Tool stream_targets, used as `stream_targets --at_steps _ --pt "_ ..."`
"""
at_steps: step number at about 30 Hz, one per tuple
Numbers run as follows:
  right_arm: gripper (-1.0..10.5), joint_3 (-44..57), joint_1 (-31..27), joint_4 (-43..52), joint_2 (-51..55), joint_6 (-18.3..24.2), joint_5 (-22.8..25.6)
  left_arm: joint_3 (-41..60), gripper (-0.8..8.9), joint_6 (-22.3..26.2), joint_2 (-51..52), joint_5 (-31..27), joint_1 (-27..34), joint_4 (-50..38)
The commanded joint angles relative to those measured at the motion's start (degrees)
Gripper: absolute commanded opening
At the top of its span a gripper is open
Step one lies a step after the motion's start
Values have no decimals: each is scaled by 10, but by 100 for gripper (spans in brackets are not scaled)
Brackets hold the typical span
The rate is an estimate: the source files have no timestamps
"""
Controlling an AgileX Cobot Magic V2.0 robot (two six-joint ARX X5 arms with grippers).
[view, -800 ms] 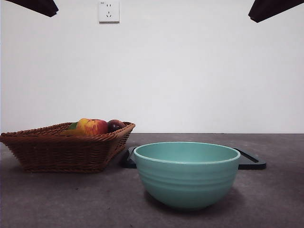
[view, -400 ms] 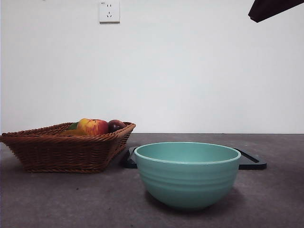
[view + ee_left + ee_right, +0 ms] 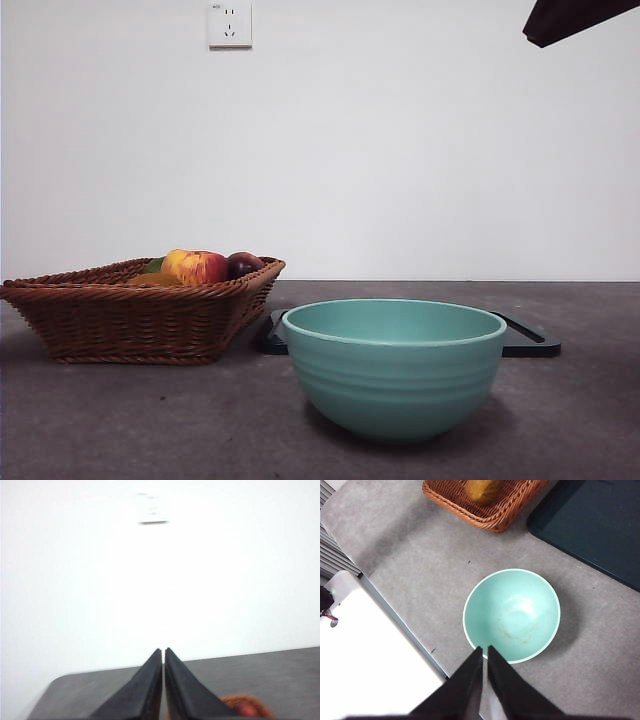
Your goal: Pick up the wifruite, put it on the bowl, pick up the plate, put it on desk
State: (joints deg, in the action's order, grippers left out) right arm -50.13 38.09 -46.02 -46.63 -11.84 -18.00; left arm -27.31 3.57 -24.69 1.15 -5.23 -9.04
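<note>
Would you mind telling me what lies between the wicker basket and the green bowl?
Only bare desk separates the basket from the bowl; the right wrist view shows this.

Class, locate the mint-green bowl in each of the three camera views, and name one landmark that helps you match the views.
Front view: bowl stands in the foreground, right of centre, before the dark tray.
Left wrist view: not in it.
Right wrist view: bowl seen from above, empty, just beyond the right gripper.
Shared landmark: the wicker basket, beside the bowl in both.

One bowl [image 3: 394, 366], one basket [image 3: 130, 315], one tray [image 3: 528, 338], one apple [image 3: 195, 266], one plum [image 3: 243, 263].
</note>
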Motion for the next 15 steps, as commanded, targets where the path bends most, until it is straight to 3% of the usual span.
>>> stream_targets --at_steps 1,15 --pt "6 -10 4 5 -4 5 0 54 7 5 32 -10 16 1" --pt "6 -10 4 6 -4 5 0 239 7 5 184 -33 39 33"
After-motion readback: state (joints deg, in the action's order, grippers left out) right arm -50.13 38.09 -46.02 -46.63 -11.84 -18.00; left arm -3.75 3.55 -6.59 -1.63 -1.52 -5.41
